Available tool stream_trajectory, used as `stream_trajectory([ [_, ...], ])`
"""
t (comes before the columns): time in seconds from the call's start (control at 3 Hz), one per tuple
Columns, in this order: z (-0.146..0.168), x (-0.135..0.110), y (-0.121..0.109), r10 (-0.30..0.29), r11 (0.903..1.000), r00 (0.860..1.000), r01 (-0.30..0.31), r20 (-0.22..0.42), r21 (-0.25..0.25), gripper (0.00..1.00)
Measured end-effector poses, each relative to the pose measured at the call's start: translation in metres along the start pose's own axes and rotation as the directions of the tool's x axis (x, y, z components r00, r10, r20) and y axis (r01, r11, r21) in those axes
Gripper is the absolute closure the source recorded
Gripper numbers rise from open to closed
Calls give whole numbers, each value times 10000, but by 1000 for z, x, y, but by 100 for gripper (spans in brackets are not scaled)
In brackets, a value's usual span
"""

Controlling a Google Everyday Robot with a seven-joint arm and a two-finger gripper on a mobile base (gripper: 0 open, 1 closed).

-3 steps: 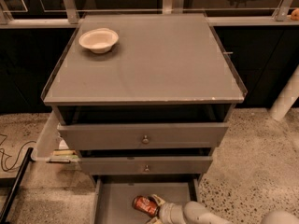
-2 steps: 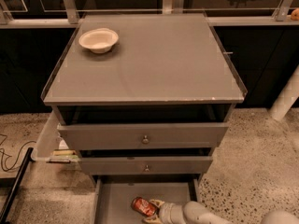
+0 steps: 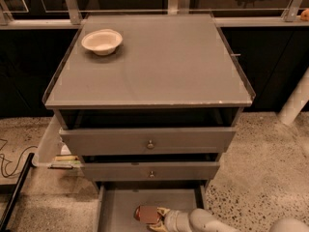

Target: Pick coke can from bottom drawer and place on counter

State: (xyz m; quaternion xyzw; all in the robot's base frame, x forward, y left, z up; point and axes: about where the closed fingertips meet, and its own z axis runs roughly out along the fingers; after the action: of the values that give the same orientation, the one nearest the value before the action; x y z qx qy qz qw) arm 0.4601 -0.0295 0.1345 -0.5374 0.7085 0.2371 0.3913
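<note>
The coke can (image 3: 146, 213) lies on its side on the floor of the open bottom drawer (image 3: 120, 207), near the drawer's middle. My gripper (image 3: 158, 218) reaches in from the lower right, level with the can. Its pale fingers (image 3: 162, 210) sit on either side of the can's right end and are closed on it. The can rests low in the drawer. The counter (image 3: 159, 62) is the flat grey cabinet top above, with a thin clear rim.
A white bowl (image 3: 102, 41) stands on the counter's back left corner. Two upper drawers with round knobs (image 3: 150, 144) stick out a little over the bottom drawer. A clear bin (image 3: 53, 151) and a black cable (image 3: 9, 166) lie on the floor to the left.
The can has shifted slightly left and turned to line up with my gripper, which has closed around its right end. The cabinet and bowl are unchanged.
</note>
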Motion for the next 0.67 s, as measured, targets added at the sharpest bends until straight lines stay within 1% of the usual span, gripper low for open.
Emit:
stream_trajectory([
  [0.33,0,0,0,0,10000,10000,0,0,0,100],
  [0.67,-8,-3,4,-28,10000,10000,28,13,-22,100],
])
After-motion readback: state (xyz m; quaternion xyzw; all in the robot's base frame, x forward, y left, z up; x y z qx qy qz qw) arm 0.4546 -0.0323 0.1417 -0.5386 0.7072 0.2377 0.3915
